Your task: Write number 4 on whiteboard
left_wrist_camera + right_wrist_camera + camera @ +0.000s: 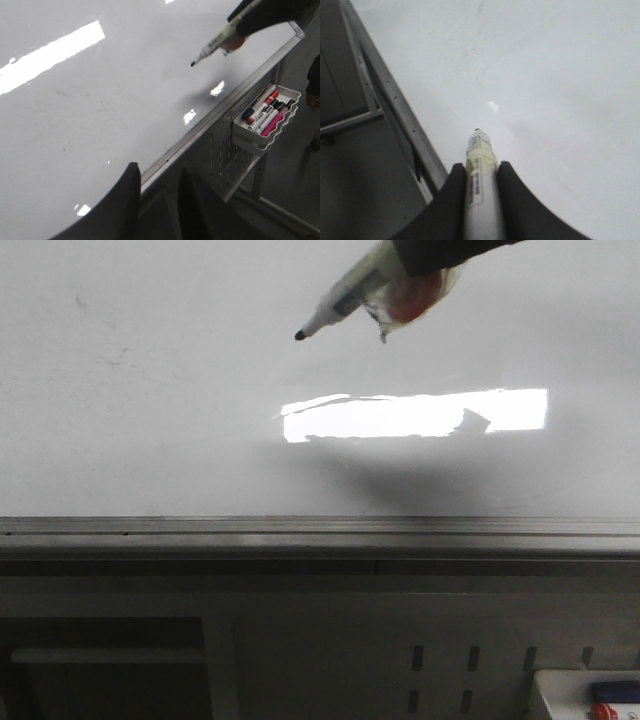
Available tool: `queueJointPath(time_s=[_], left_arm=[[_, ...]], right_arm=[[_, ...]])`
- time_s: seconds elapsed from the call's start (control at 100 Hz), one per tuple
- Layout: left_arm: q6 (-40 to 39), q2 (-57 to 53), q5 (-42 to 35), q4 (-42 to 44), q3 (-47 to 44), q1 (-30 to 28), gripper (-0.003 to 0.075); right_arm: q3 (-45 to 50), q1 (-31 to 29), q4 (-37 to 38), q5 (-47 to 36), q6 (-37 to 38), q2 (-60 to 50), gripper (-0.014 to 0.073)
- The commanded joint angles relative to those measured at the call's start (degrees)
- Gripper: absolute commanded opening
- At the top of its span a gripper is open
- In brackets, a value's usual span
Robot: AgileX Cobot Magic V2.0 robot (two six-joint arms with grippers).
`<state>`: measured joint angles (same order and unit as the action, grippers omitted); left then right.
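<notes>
Above the whiteboard (150, 420), right hand (480, 175) grips marker (340, 302).

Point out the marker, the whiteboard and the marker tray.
marker (340, 302), front view, on its barrel.
whiteboard (150, 420), front view, on its bare white surface.
marker tray (287, 131), left wrist view, on its outer wall.

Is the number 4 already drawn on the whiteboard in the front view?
No, the whiteboard shows only faint smudges and a bright glare, and the marker in the right gripper is uncapped with its tip pointing at a bare surface.
</notes>
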<state>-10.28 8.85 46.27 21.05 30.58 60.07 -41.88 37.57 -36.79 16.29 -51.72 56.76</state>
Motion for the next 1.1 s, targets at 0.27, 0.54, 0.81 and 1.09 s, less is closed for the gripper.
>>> queueJointPath(time_s=[0.27, 0.54, 0.81, 1.09], left_arm=[[-1.17, -1.07, -16.21, 1.36, -6.24, 0.4, -0.002], [-1.17, -1.07, -16.79, 1.24, -6.35, 0.4, -0.002], [-1.17, -1.07, -16.79, -1.14, -6.35, 0.4, -0.002], [-1.17, -1.07, -16.79, -2.48, -6.35, 0.4, -0.002]], right_arm=[[-0.52, -0.58, -1.16, -16.97, -0.16, 2.1, -0.0054], [-0.52, -0.58, -2.52, -17.26, -0.16, 4.54, -0.0054], [-0.5, -0.72, -3.08, -17.36, -0.16, 7.54, -0.0054], [-0.5, -0.72, -5.33, -17.47, -0.16, 11.16, -0.0054]])
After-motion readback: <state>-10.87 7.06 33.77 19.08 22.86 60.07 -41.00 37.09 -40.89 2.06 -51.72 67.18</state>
